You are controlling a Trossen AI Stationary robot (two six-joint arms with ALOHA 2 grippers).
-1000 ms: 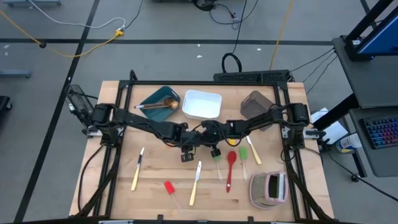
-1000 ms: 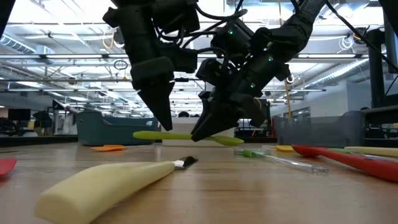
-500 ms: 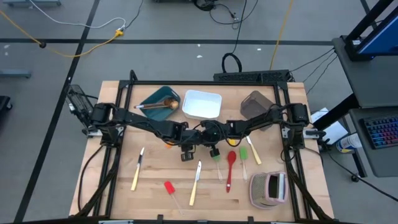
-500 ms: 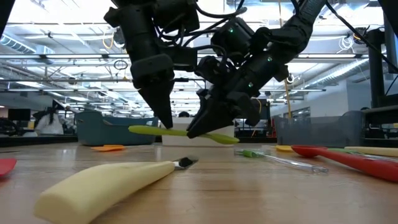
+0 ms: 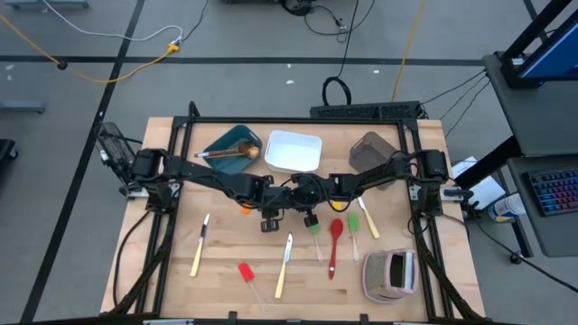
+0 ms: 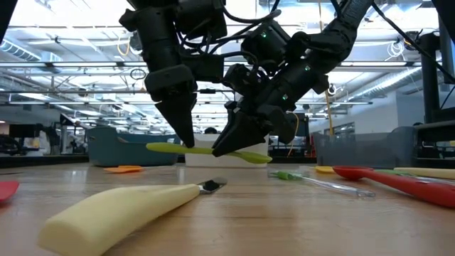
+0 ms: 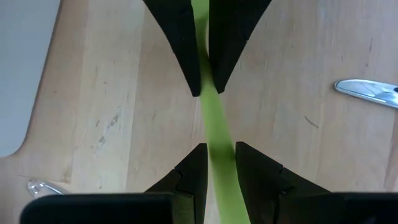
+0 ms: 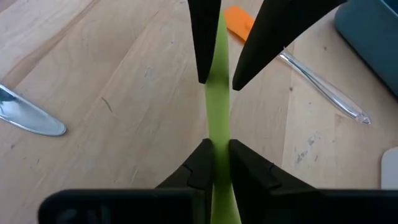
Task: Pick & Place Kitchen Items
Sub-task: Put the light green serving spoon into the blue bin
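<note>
Since 1 second ago the green spoon (image 6: 207,151) has shifted slightly toward 9 o'clock in the low view and both arms have edged with it; nothing else on the counter (image 5: 226,262) has moved.

High view: the 2 end effectors meet at the counter's centre, the left end effector (image 5: 271,219) just at 9 o'clock of the right end effector (image 5: 310,217). At 12 o'clock stand the teal bin (image 5: 230,146), white bin (image 5: 293,152) and brown bin (image 5: 370,151), near the far edge. Toward 6 o'clock lie a pale-handled knife (image 5: 199,246), a second knife (image 5: 284,265), a red spatula (image 5: 245,272), a red spoon (image 5: 334,244) and a green spatula (image 5: 315,235). The striped object (image 5: 390,273) sits at 4 o'clock near the counter's corner. Bare wood stays open between the knives.

Low view: the green spoon hangs level, clear of the counter, pinched by the right end effector, the left one part open around it. The second knife (image 6: 121,210) lies close in front; open counter runs beneath the spoon.

Left wrist view: the left end effector (image 7: 217,171) is part open around the green spoon (image 7: 214,124), the other arm's fingers (image 7: 177,43) gripping farther along it. A knife blade (image 7: 367,92) lies well apart.

Right wrist view: the right end effector (image 8: 214,158) is closed on the green spoon (image 8: 217,93). An orange spatula (image 8: 239,22) on its clear stick lies beside it, and a knife blade (image 8: 28,115) lies well apart.
</note>
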